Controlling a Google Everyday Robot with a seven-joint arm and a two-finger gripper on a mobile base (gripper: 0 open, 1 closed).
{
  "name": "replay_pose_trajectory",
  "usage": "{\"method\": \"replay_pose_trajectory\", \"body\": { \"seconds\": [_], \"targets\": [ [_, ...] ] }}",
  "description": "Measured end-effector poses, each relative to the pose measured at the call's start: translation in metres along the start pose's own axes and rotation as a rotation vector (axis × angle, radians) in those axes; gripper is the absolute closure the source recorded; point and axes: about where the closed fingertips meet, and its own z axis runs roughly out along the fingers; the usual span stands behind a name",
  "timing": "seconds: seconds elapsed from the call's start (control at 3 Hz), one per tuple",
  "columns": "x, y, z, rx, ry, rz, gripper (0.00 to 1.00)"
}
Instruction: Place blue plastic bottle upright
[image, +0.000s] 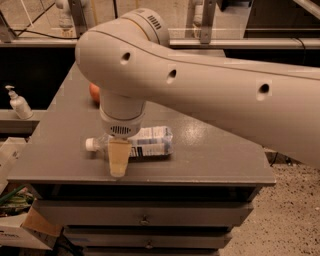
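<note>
The blue plastic bottle (150, 142) lies on its side on the grey table (215, 160), near the front edge. Its white cap (90, 144) points left and its white-and-dark-blue label faces up. My gripper (118, 165) hangs down at a slight tilt from the wrist over the bottle's neck end, in front of it in this view, and hides the part between the cap and the label. I cannot see whether it touches the bottle.
My big arm fills the upper right and hides the table's back. A red-orange round object (93, 93) peeks out behind the wrist. A small white pump bottle (19, 104) stands on a lower shelf at far left. Drawers (145, 219) sit under the table.
</note>
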Motion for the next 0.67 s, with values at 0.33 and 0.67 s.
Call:
{"method": "replay_pose_trajectory", "body": {
  "seconds": [0.33,0.67],
  "targets": [
    [-0.0051,0.0017,-0.0015,-0.022,0.045,0.017,0.38],
    [-0.0107,0.0051,-0.0049,-0.043,0.076,0.026,0.62]
  ]
}}
